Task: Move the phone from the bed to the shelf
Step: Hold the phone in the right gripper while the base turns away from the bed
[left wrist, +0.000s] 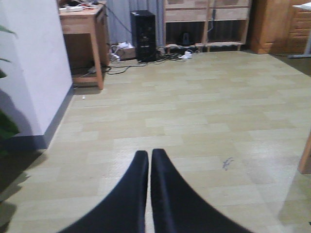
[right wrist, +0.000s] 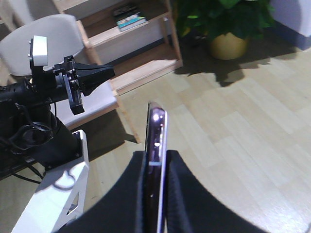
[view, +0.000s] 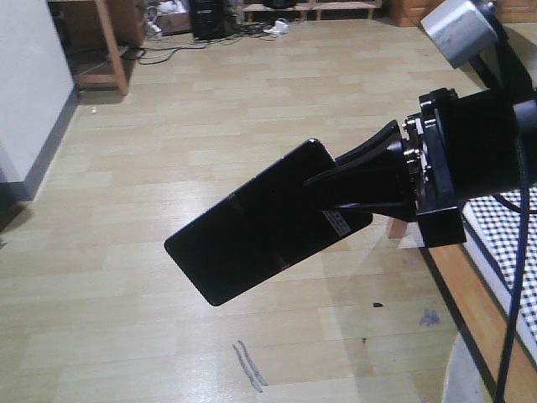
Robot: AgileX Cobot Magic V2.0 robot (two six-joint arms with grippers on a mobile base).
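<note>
The right arm (view: 495, 134) comes in level from the side of the bed (view: 513, 252), with its wrist turned so the right pincer (view: 331, 200) points out across the pale plank floor (view: 168, 126). Its two black fingers (view: 369, 168) are clamped on one short end of the phone (view: 264, 222). The phone hangs in the air above the floor, off the bed. In the front view it is tilted with its free end lower and to the left, and its glossy face is towards that camera. A small white sticker (view: 336, 225) shows just beside the grip. The right wrist view shows the phone edge-on, its pinkish rim upright between the two fingers, one pressed against each flat face.

The left arm (right wrist: 29, 92) is also held out level, off to the left in the right wrist view. The left pincer (left wrist: 149, 156) is closed, finger against finger with nothing in it, and is aimed over the floor. Beyond that arm stands the shelf (right wrist: 146, 51), made of pale planks, with a few books (right wrist: 129, 17) on an upper board. A potted plant (right wrist: 228, 29) stands near its right end. The phone is well apart from the shelf.
</note>
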